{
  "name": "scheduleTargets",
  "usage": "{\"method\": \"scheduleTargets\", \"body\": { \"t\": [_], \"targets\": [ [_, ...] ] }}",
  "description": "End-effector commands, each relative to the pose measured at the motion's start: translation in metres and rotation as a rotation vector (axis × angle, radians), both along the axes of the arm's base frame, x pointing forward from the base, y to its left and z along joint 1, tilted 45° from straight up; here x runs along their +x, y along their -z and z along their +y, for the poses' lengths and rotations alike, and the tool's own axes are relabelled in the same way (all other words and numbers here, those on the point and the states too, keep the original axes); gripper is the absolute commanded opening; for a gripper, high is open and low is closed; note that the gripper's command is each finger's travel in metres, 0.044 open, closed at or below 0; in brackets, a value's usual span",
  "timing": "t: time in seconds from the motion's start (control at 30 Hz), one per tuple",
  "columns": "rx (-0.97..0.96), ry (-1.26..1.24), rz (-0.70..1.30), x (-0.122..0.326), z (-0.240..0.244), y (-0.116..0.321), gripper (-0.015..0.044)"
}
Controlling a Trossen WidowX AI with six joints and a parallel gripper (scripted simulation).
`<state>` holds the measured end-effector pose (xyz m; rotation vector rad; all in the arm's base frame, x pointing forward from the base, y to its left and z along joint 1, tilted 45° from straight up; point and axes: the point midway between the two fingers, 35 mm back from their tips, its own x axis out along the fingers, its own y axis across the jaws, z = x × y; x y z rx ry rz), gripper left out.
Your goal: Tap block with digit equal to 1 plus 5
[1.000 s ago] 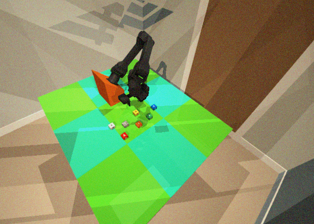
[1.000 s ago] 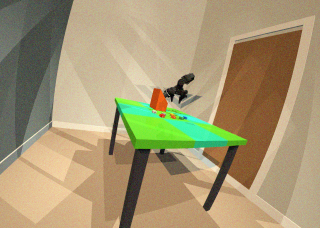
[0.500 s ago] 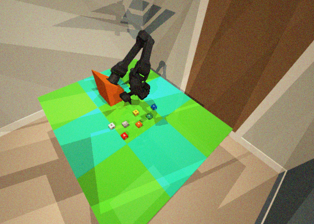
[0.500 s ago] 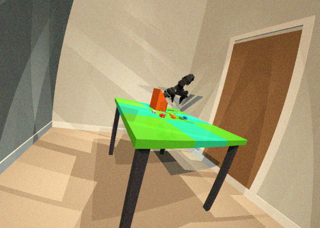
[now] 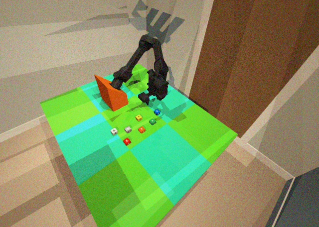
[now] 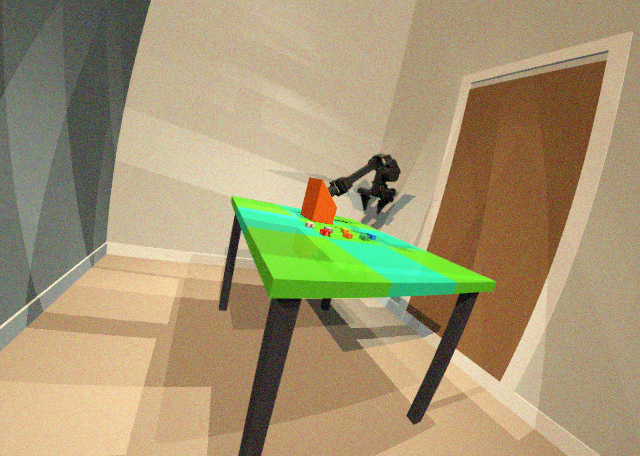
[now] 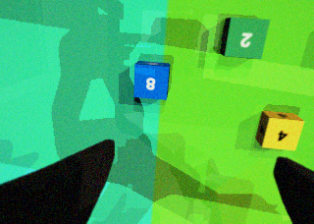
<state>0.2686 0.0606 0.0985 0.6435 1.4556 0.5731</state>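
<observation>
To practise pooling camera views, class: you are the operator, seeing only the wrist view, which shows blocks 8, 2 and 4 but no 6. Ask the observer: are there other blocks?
Observer: Yes, the top view shows four more: white block, grey block, orange block, red block.
Operator: Where, relative to the blue 8?
Observer: Beyond the yellow block and green block, away from the open, empty tool; white lies farthest.
Operator: Any obstacles?
Observer: An orange wedge stands beside the arm, apart from the blocks.

top: high, oblique | exterior: low, far | wrist: close, downward | shared: table (image 5: 195, 152)
</observation>
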Motion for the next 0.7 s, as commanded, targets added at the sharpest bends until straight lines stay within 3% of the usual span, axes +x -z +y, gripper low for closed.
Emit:
{"method": "scheduleTargets", "body": {
  "t": [0.0,0.67],
  "targets": [
    [0.01,0.009,0.0,0.0013,0.0201,-0.0239,0.04],
    [0.01,0.009,0.0,0.0027,0.0191,-0.023,0.04]
  ]
}}
